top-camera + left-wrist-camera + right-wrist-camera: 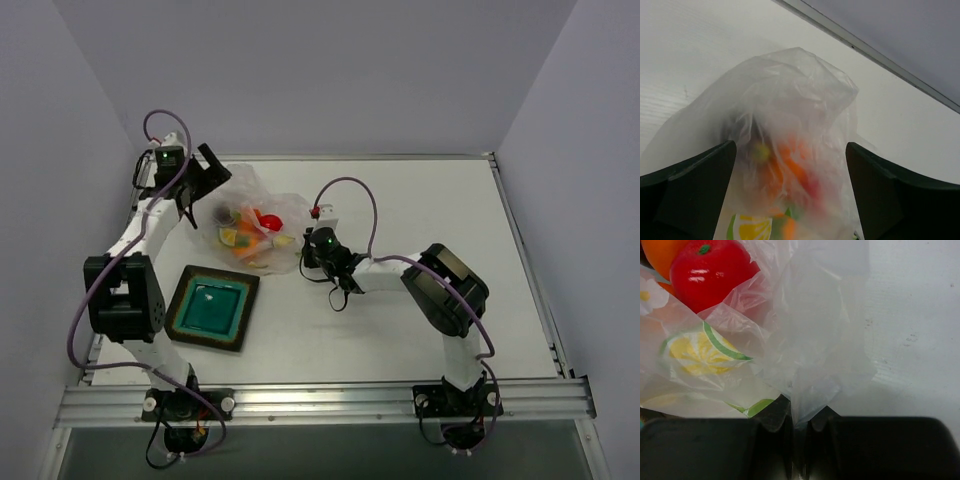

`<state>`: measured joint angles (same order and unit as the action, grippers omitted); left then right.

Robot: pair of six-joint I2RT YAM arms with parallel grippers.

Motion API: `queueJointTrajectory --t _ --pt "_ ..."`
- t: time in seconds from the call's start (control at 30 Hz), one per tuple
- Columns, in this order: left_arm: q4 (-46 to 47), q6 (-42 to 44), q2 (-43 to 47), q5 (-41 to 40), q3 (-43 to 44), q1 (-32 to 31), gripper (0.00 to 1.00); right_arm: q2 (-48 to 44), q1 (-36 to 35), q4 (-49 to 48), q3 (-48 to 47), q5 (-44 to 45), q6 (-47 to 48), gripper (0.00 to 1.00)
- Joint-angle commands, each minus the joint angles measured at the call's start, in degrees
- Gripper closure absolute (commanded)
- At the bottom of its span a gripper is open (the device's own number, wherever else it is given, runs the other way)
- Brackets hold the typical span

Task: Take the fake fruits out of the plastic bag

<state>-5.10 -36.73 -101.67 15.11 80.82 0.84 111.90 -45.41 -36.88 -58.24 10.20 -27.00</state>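
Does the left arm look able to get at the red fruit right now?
Probably not yet. The left claw is open, but it faces the plastic bag side-on, so film lies between it and the red fruit.

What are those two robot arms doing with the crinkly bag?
The right end effector is shut, pinching an edge of the thin clear plastic bag printed with citrus slices. The left end effector stands open at the bag's other side, not gripping it. The glossy plastic fruits, like the red one, are inside the bag. A square teal dish sits nearby.
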Motion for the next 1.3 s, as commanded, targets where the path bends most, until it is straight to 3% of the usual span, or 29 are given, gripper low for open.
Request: queueJointTrajectory --t 0.0,0.03,0.13,0.23,0.33,0.5,0.6,0.7,0.73,0.77,0.87,0.97,1.27 --pt "-5.52 0.17 15.16 -6.58 -1.97 -0.13 0.09 -2.91 0.41 -0.12 -2.32 0.35 0.64 0.96" --pt "-6.40 0.60 19.36 -7.63 -3.37 -0.14 0.09 -2.83 0.41 -0.03 -2.41 0.26 0.55 0.96" --pt "-11.41 2.89 25.35 -14.48 -8.38 -8.03 0.08 -2.74 0.41 0.32 -2.58 -0.87 -0.07 0.96" --pt "-11.86 1.58 27.31 -17.93 -13.83 -13.23 0.07 -2.73 0.41 1.02 -3.20 -0.88 0.11 0.95" --pt "-11.86 1.57 24.51 -19.33 -14.38 -14.29 0.07 -3.26 0.41 1.64 -3.11 -1.14 0.55 0.95" --pt "-15.98 5.88 15.65 -22.49 -6.91 -17.53 0.10 -3.44 0.49 2.69 -3.81 -1.41 1.16 0.95" --pt "-18.01 6.41 12.47 -25.91 -4.18 -17.37 0.24 -3.44 0.49 2.69 -3.55 -1.50 1.17 0.95" --pt "-16.61 4.66 12.54 -29.53 -7.06 -15.18 0.49 -3.44 0.49 2.61 -3.37 -1.67 1.16 0.95" --pt "-15.39 3.95 13.16 -29.01 -8.64 -12.64 0.56 -3.35 0.41 2.61 -3.20 -1.58 1.16 0.95" --pt "-12.33 1.95 13.68 -26.65 -12.40 -11.05 0.75 -3.35 0.41 2.61 -3.20 -1.76 1.34 0.95" --pt "-8.28 -3.15 16.23 -22.95 -19.43 -5.35 0.97 -3.09 0.41 2.69 -3.11 -2.02 1.60 0.95" --pt "-1.96 -6.32 19.66 -20.04 -26.47 -2.00 0.98 -2.74 0.41 2.69 -3.28 -2.02 1.69 0.95" --pt "6.94 -12.57 21.16 -15.20 -35.20 1.88 0.98 -2.12 0.50 2.08 0.14 -1.58 1.34 0.95"
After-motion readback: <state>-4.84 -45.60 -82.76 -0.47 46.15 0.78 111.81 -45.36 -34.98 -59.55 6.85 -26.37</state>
